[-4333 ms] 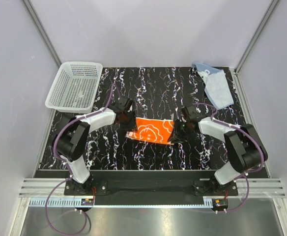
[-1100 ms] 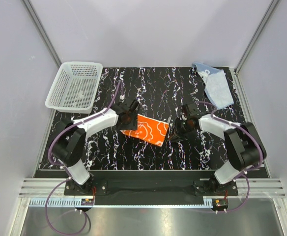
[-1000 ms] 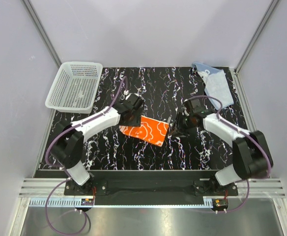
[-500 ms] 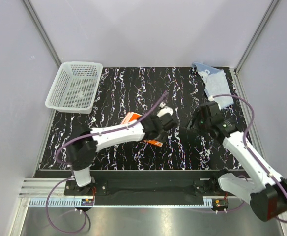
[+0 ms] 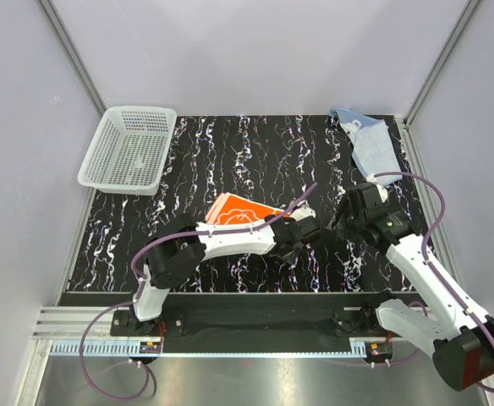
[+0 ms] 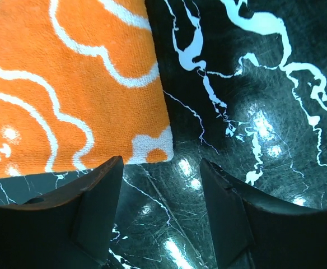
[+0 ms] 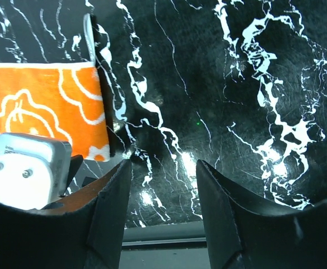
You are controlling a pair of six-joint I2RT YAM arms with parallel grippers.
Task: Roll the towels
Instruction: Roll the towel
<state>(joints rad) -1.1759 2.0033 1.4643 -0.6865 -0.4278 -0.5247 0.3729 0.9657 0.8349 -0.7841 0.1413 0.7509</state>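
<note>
The orange towel with white prints [image 5: 234, 210] lies flat on the black marbled table, its near edge hidden under my left arm. In the left wrist view its corner [image 6: 68, 84] fills the upper left. In the right wrist view it [image 7: 46, 106] lies at the left. My left gripper [image 5: 309, 230] is open and empty, low over bare table just right of the towel's corner [image 6: 160, 207]. My right gripper [image 5: 342, 222] is open and empty, hovering right of the left one [image 7: 163, 213]. The light blue towel [image 5: 370, 148] lies crumpled at the far right corner.
A white mesh basket [image 5: 128, 148] stands at the far left corner. My left arm [image 5: 230, 241] stretches across the table's middle. The left wrist block [image 7: 29, 168] sits close to my right gripper's left finger. The table's near edge [image 7: 180, 238] shows below.
Both grippers have let go of the orange towel. My left gripper swept right past the towel's right edge. My right arm lifted and pulled back to the right. The towel shifted slightly left and farther.
</note>
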